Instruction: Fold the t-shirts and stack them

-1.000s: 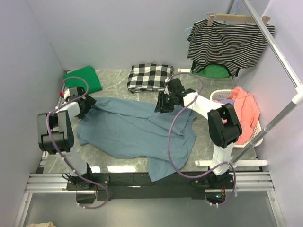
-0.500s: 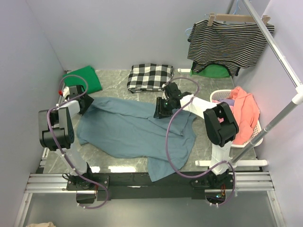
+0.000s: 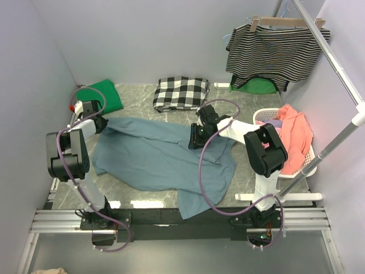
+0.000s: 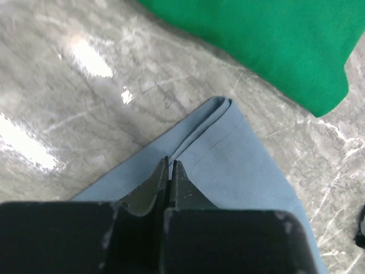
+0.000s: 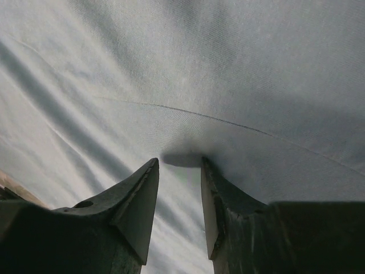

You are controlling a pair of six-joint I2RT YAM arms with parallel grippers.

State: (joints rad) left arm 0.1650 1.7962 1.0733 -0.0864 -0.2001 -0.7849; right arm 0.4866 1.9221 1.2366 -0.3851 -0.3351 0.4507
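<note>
The table lies under the slate-blue t-shirt, which is spread out but crooked and rumpled, with 1 corner reaching over the near edge toward my bases; it is not yet folded. The green t-shirt sits folded just beyond the slate-blue t-shirt's far-left tip, near it but apart.

My right gripper is pressed down on that shirt's far-right part; its jaws stand spread, with a small pucker of cloth rising between them, so nothing is gripped there yet. My left gripper is pressed together on the doubled hem at the shirt's far-left tip, pinching it right at the fold.

What worries me, judging from this: my left pinch bites only the very edge, so a quick lift could slide the hem free; my right jaws may close on a thin pucker or 1 layer only, and the 2 grips would then pull unevenly and skew the fold. My right arm's cable loops over the shirt and could drag it; a careless sweep at the left tip could nudge the green t-shirt.
</note>
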